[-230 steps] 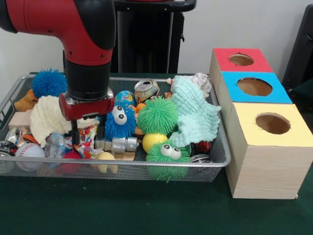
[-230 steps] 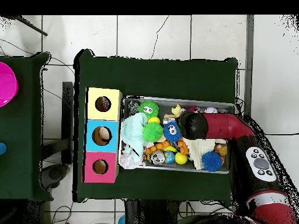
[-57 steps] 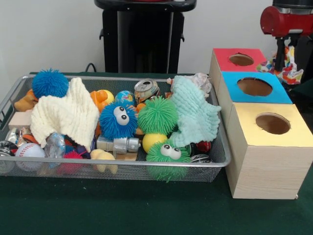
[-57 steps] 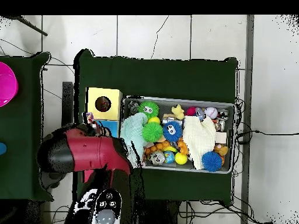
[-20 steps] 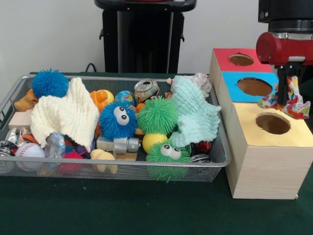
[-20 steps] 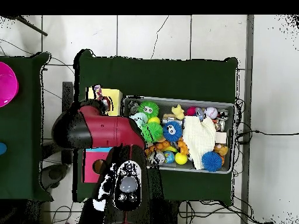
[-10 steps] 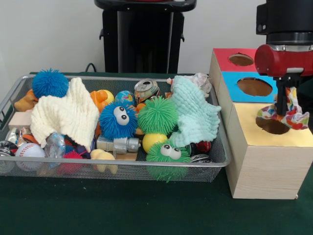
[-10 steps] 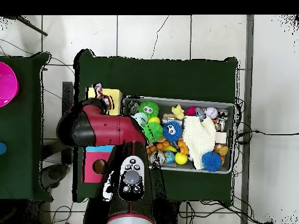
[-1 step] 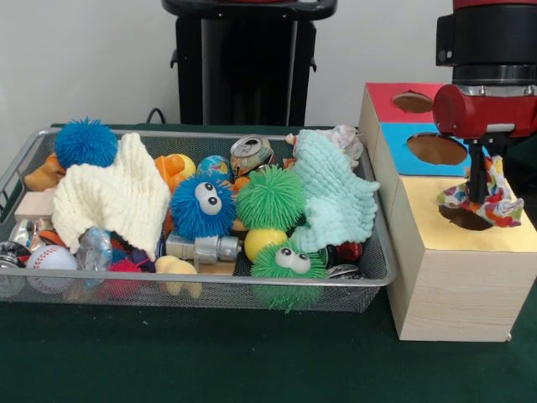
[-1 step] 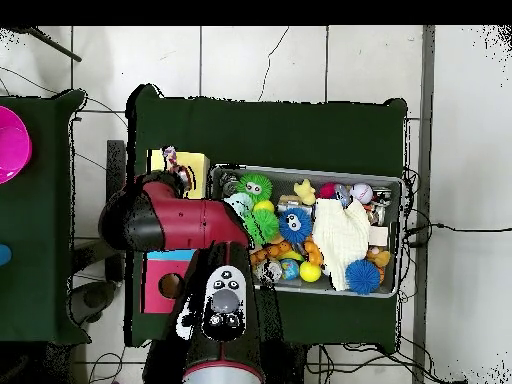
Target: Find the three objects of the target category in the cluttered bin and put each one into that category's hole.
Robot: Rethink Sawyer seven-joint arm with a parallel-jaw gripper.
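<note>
The wire mesh bin fills the left and middle of the green worktop, packed to its rim. At its left end sit a blue spiky ball, a cream knitted cloth and a baseball. Toward the middle lie a blue fuzzy toy with eyes, a green spiky ball, a yellow ball and a crushed can. A mint knitted cloth drapes over the right end, its edge close to the bin wall.

Just beside the bin's right wall stands the wooden sorting box, with little room between them. Its red hole and blue hole are open and unobstructed. The tool hangs over the yellow hole, pinched narrow on a colourful patterned cloth whose lower folds drape over the hole's rim.

In front of the bin and box the worktop is bare. The overhead view shows a white tiled floor around it.
</note>
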